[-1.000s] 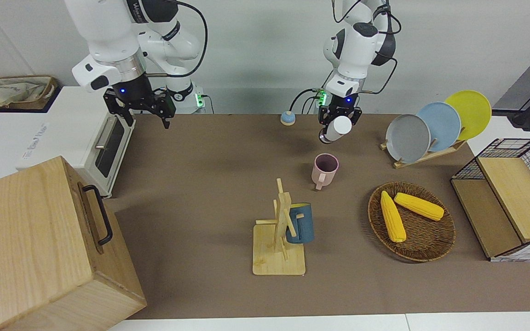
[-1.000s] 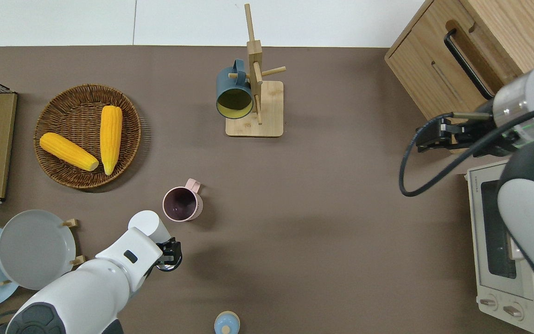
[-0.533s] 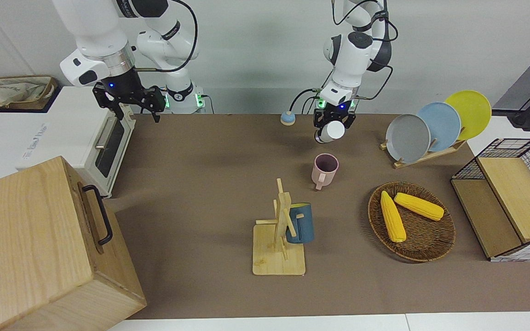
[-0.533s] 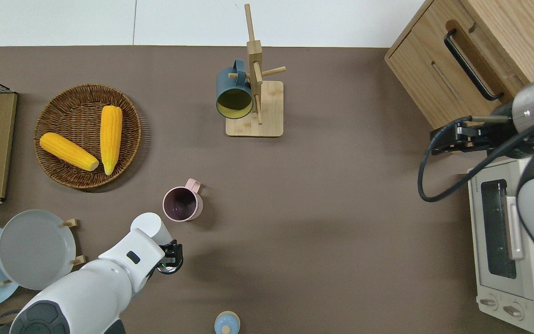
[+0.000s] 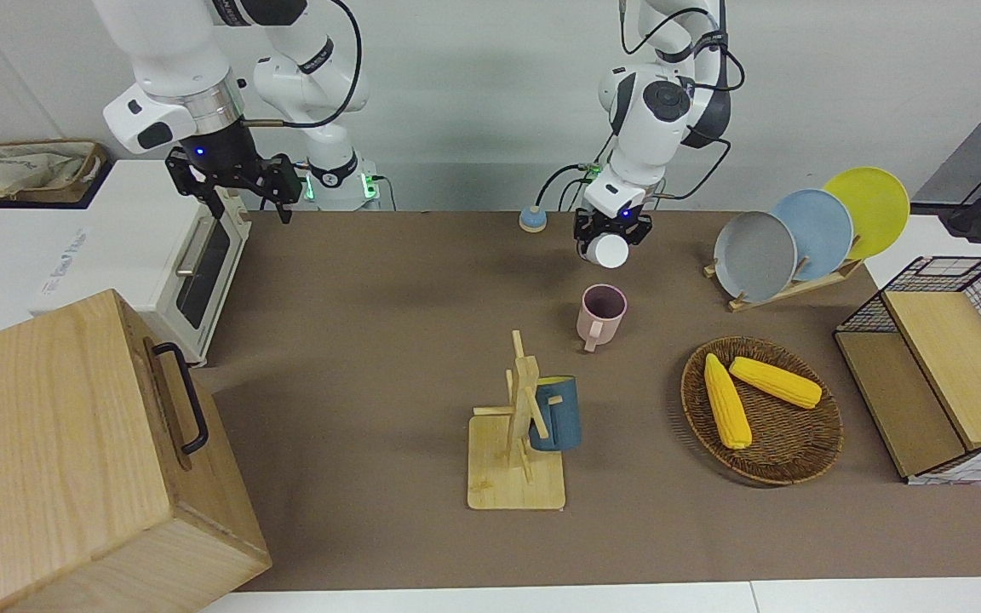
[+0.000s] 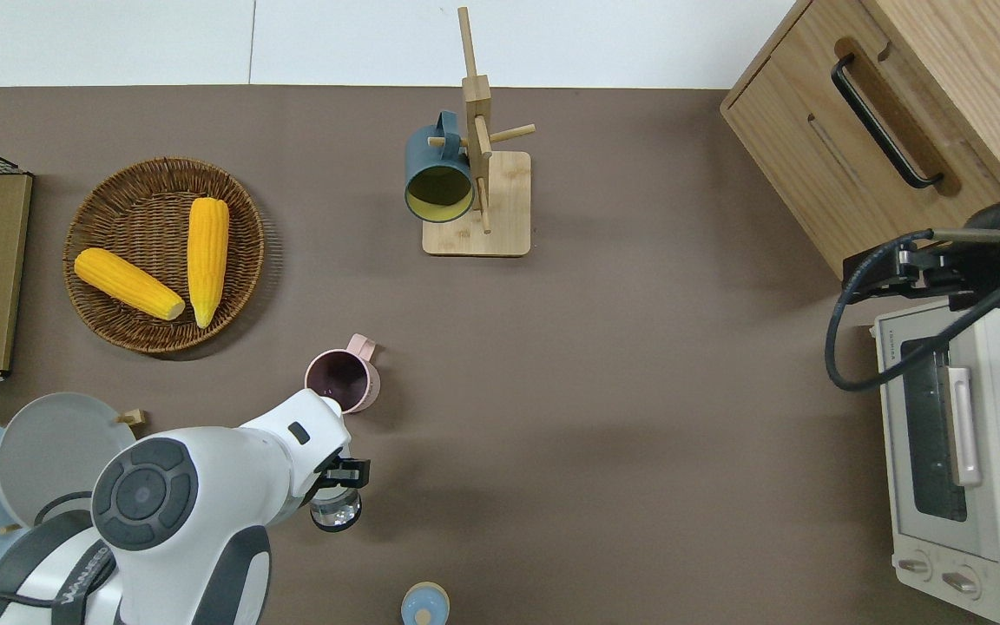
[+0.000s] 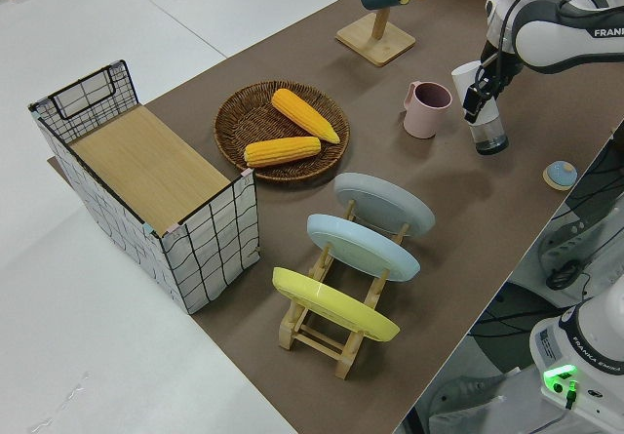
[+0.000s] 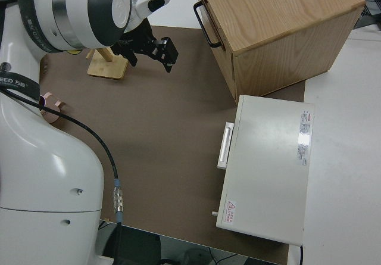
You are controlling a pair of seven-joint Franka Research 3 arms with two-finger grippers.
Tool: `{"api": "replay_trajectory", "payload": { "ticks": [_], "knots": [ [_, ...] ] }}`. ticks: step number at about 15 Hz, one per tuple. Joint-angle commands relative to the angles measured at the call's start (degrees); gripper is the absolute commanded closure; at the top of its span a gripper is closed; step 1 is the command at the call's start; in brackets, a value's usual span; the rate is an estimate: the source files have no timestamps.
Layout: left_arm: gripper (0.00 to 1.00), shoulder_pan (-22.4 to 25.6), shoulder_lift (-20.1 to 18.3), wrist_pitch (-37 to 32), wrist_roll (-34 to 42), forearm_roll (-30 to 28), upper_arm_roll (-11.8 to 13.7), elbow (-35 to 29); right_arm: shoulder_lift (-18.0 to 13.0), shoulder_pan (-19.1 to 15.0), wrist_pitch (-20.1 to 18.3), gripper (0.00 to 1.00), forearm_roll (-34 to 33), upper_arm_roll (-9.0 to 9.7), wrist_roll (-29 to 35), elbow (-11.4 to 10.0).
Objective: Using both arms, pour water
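Since 1 second ago, both arms have moved only a little: the left gripper (image 5: pixel 612 233) has kept its clear bottle (image 7: pixel 487 122) near the pink mug (image 5: pixel 601 313), and the right gripper (image 5: pixel 235 183) has retreated toward the white toaster oven (image 5: pixel 146 255). That bottle, white end up, now hangs nearly upright over bare brown table mat (image 6: pixel 604 391), nearer to the robots than the mug, clamped between the left gripper's fingers. In the overhead view its glassy end (image 6: pixel 334 509) shows just under the left wrist. The right gripper holds nothing, its fingers spread apart, and hangs over the mat's edge between the oven and the wooden box (image 6: pixel 908 95). A small blue cap (image 6: pixel 424 605) lies on the mat near the robots' edge. Farther out stand the wooden mug tree (image 5: pixel 518 426) with 1 blue mug (image 5: pixel 557 414), a wicker basket (image 5: pixel 784 455) holding 2 corn cobs (image 5: pixel 727 400), and a rack of 3 plates (image 5: pixel 810 230).
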Motion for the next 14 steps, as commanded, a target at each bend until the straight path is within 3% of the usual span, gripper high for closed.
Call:
{"api": "replay_trajectory", "payload": {
  "ticks": [1,8,14],
  "knots": [
    [1.00,1.0,5.7,-7.7,-0.5,2.3,1.1,7.4,-0.7,-1.3,0.2,0.009,0.3,0.70,-0.8,-0.5],
    [1.00,2.1,11.1,-16.3,-2.5,5.0,1.1,14.8,-0.7,-1.3,0.2,0.009,0.3,0.78,-0.8,-0.5],
    [1.00,2.0,11.4,-17.0,-4.6,5.1,1.0,15.1,-0.7,-1.3,0.2,0.009,0.3,0.78,-0.8,-0.5]
  ]
}}
